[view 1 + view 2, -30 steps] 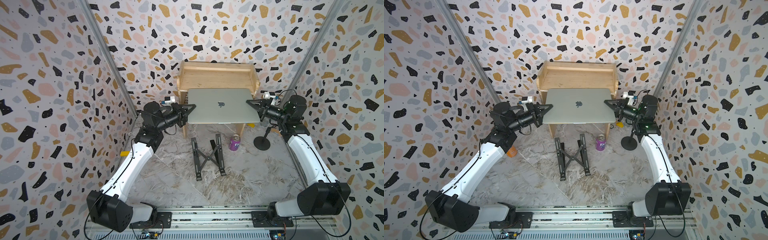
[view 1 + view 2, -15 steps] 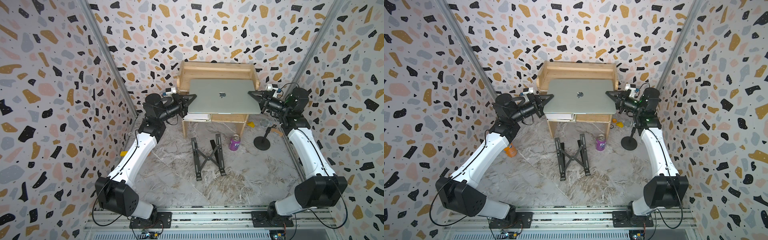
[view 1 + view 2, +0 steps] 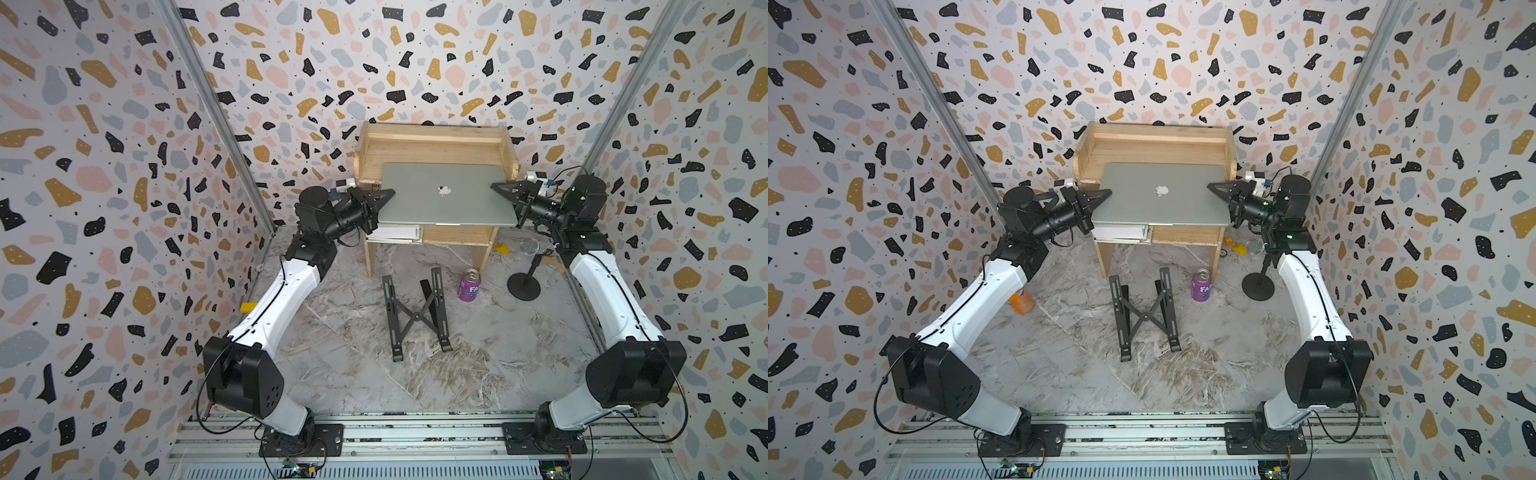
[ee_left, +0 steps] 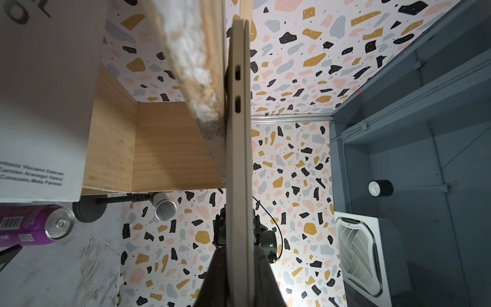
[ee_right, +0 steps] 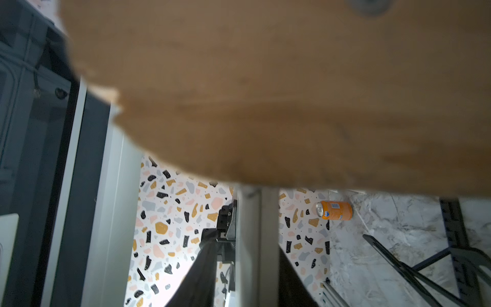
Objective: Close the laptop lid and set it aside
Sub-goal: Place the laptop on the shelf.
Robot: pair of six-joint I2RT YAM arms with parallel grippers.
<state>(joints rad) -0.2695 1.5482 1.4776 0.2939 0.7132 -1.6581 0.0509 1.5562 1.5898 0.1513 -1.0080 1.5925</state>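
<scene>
From my remote seat, scanning from the left: an orange can (image 3: 1021,301) stands on the marble bench (image 3: 353,353), half hidden behind the left arm. The left end effector (image 3: 385,196) is pinching the left edge of the laptop (image 3: 415,208); in the left wrist view its fingers (image 4: 215,281) sit tight against both faces of the slim grey body.

The laptop lies across the top of the wooden riser (image 3: 436,145) at the back of the bench, its front edge jutting a little past the riser's front. The lid (image 3: 469,195) is down, logo side up, and the wrist view shows the two halves pressed flat together. A white book (image 3: 392,233) lies on the shelf just under the laptop's left front corner.

In front of the riser, the black X-shaped stand (image 3: 415,316) lies on the marble, with a purple can (image 3: 469,284) upright just to its right.

The right end effector (image 3: 498,189) straddles the laptop's right edge. That wrist view is blurred, but its fingers (image 5: 199,279) look spread, one standing clear of the metal. Below that arm a microphone (image 3: 531,247) stands on a round base.
</scene>
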